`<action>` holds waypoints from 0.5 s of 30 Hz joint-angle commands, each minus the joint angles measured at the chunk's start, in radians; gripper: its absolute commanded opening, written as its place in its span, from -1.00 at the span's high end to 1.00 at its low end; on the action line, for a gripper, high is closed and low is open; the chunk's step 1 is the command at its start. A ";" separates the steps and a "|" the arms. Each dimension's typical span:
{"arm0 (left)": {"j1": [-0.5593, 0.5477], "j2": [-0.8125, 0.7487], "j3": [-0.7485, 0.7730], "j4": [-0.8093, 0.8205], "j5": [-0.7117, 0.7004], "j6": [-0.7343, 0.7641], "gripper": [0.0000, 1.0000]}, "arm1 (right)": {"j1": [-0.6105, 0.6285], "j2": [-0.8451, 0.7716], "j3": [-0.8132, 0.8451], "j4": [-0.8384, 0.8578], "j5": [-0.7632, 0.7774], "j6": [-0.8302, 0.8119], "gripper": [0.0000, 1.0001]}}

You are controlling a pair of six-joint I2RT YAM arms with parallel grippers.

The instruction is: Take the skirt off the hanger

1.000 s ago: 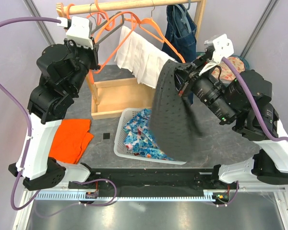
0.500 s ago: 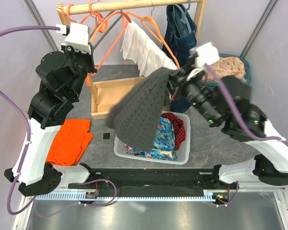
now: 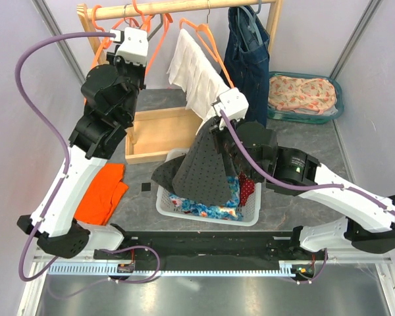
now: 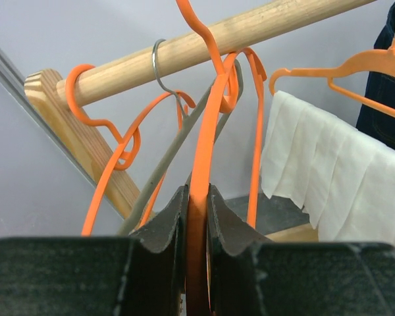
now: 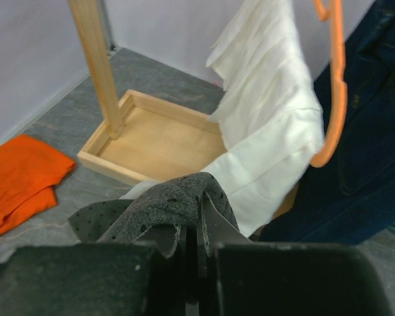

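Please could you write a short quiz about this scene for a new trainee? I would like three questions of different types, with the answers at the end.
1. True or false: the dark grey dotted skirt lies flat on the table.
2. What do the jaws of the left arm clamp?
A) the orange plastic hanger
B) a white pleated garment
C) a blue denim garment
3. Fill in the blank: the jaws of the ____ arm hold the skirt above the white plastic basket.

Key
1: false
2: A
3: right arm
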State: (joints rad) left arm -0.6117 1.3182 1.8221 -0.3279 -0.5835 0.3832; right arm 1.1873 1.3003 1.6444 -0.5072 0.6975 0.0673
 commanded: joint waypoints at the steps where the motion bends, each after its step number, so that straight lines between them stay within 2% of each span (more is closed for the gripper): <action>1: 0.003 0.029 0.017 0.182 -0.033 0.072 0.96 | -0.003 -0.042 -0.026 0.088 0.207 -0.004 1.00; 3: 0.004 0.044 0.019 0.200 -0.042 0.077 0.97 | -0.003 -0.041 -0.058 0.108 0.319 -0.032 1.00; 7: 0.012 0.076 0.006 0.251 -0.058 0.101 0.97 | 0.003 -0.053 -0.092 0.168 0.385 -0.099 1.00; 12: 0.041 0.110 -0.009 0.271 -0.042 0.092 0.96 | 0.005 -0.122 -0.089 0.202 0.396 -0.103 1.00; 15: 0.052 0.140 -0.003 0.274 -0.058 0.089 0.97 | 0.005 -0.127 -0.103 0.151 0.361 -0.070 1.00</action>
State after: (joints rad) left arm -0.5819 1.4288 1.8061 -0.1684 -0.6174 0.4500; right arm 1.1893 1.2377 1.5425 -0.3962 1.0264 -0.0101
